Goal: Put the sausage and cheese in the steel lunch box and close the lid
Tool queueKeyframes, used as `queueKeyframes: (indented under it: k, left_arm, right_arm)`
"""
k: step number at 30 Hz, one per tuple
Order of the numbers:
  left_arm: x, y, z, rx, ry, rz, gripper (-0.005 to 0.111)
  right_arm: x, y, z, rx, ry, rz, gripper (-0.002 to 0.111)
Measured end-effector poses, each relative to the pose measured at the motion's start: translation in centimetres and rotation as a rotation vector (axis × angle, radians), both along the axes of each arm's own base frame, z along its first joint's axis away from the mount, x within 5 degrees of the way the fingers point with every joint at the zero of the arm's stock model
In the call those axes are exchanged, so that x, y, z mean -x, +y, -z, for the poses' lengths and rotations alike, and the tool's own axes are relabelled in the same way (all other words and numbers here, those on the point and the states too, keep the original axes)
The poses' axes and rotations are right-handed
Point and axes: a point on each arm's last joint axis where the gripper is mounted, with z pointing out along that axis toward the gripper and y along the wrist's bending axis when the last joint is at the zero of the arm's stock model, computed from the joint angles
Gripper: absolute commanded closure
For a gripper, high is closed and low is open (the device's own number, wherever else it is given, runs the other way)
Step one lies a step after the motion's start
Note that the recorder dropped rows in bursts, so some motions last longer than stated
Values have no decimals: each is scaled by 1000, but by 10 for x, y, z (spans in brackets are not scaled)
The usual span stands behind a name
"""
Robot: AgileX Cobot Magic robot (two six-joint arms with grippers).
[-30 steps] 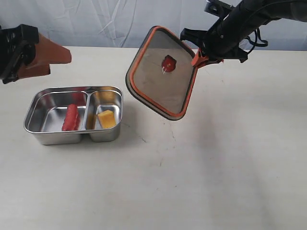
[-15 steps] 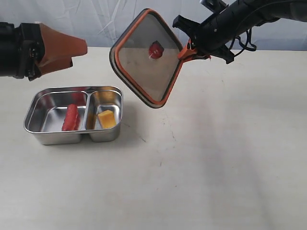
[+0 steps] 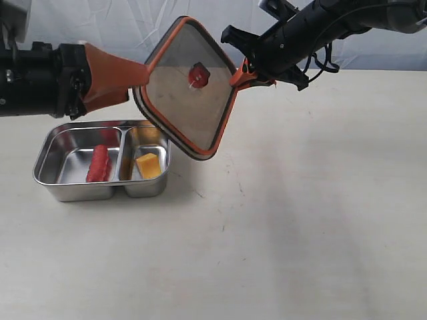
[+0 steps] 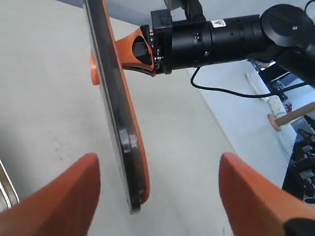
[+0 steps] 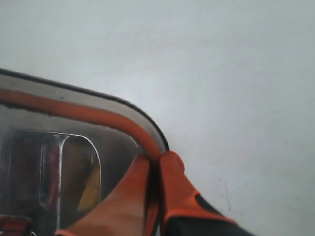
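Note:
The steel lunch box (image 3: pixel 45 151) stands on the table at the left. The sausage (image 3: pixel 99 163) lies in its larger compartment and the cheese (image 3: pixel 148 165) in the smaller one. The lid (image 3: pixel 188 87) hangs tilted in the air above the box's right end. My right gripper (image 3: pixel 241 75) is shut on the lid's right corner, pinching the orange rim (image 5: pixel 155 162). My left gripper (image 3: pixel 137 75) is open at the lid's left corner. In the left wrist view the lid (image 4: pixel 115 113) shows edge-on between the open fingers (image 4: pixel 59 196), touching neither.
The pale table (image 3: pixel 300 220) stretches to the right and front of the box. A light backdrop (image 3: pixel 133 27) hangs behind the far edge. Both dark arms reach over the back of the table.
My right gripper has carried the lid left and slightly up. My left gripper has moved right until the lid's left corner sits between its open fingers.

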Motion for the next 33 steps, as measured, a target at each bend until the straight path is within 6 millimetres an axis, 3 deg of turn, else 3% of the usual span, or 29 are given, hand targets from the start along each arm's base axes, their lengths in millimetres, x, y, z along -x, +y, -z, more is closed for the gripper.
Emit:
queueKeyframes:
  k: [12, 22, 26, 33]
  left_arm:
    - [-3, -6, 6, -44, 0, -33, 44]
    - [-6, -3, 9, -82, 2, -71, 85]
    - [-8, -1, 10, -99, 3, -92, 107]
    - [-7, 0, 14, -144, 0, -84, 107]
  right_arm:
    - [10, 16, 0, 1, -9, -52, 109]
    - [18, 27, -6, -31, -22, -91, 109]
    - [18, 28, -10, -48, -39, -96, 109]
    - [18, 26, -18, -46, -80, -111, 109]
